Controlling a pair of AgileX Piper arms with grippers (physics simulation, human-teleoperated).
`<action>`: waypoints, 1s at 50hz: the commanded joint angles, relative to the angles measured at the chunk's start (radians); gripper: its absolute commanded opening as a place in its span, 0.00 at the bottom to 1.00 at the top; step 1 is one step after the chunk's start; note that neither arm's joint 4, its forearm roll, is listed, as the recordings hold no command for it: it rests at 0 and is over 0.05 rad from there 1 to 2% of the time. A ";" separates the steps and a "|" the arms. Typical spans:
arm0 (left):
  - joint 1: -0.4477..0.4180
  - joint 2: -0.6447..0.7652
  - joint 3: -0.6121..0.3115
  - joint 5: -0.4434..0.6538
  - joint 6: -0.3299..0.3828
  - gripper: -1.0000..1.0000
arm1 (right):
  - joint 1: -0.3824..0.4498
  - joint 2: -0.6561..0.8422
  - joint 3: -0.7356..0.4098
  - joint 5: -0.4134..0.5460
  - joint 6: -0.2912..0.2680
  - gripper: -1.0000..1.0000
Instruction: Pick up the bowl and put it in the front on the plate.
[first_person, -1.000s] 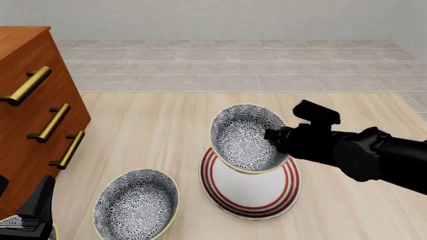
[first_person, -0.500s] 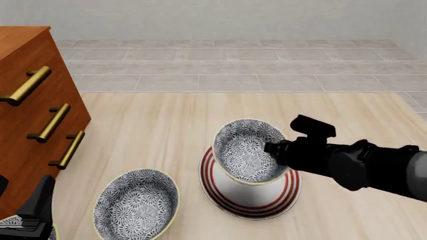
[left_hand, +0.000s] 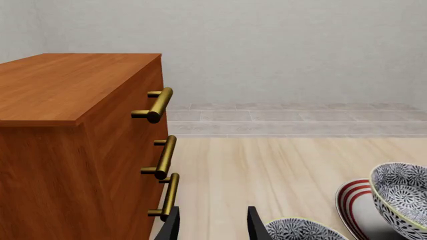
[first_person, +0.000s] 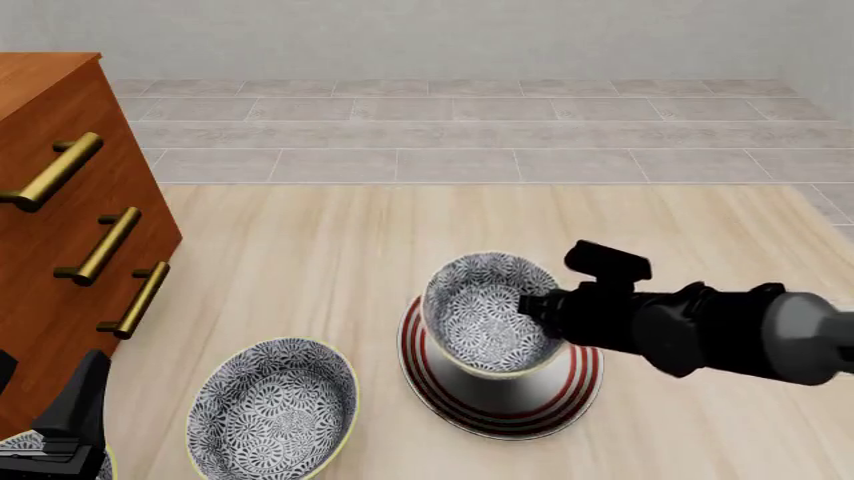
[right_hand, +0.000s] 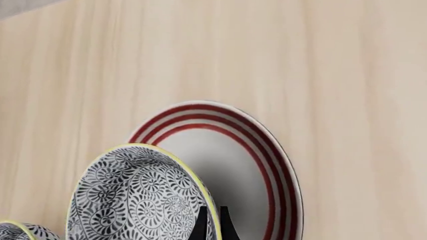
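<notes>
The bowl (first_person: 483, 310), blue-grey floral with a pale yellow rim, hangs tilted low over the plate (first_person: 577, 385), a white plate with red rings. Whether its base touches the plate I cannot tell. My right gripper (first_person: 537, 304) is shut on the bowl's right rim. In the right wrist view its fingertips (right_hand: 202, 224) pinch the rim of the bowl (right_hand: 130, 200) above the plate (right_hand: 257, 160). My left gripper (left_hand: 213, 227) stands open at the table's near left, beside the dresser, holding nothing. From there the bowl (left_hand: 403, 192) and the plate (left_hand: 352, 197) show at the right.
A wooden dresser (first_person: 60, 200) with brass handles stands at the left. A second floral bowl (first_person: 274, 405) sits left of the plate. A third bowl (first_person: 16, 450) peeks in at the bottom left corner, by the left arm (first_person: 74, 425). Tiled floor lies beyond the table's far edge.
The right gripper has lowered the bowl toward the plate and brought it slightly nearer. The left arm has not moved.
</notes>
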 joint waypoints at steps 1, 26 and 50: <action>0.000 0.000 0.000 0.000 0.000 1.00 | 0.009 0.030 0.004 -0.028 0.007 0.00; 0.000 0.000 0.000 0.000 0.000 1.00 | 0.028 0.051 0.030 -0.070 0.032 0.00; 0.000 0.000 0.000 0.000 0.000 1.00 | 0.026 0.059 0.021 -0.063 0.024 1.00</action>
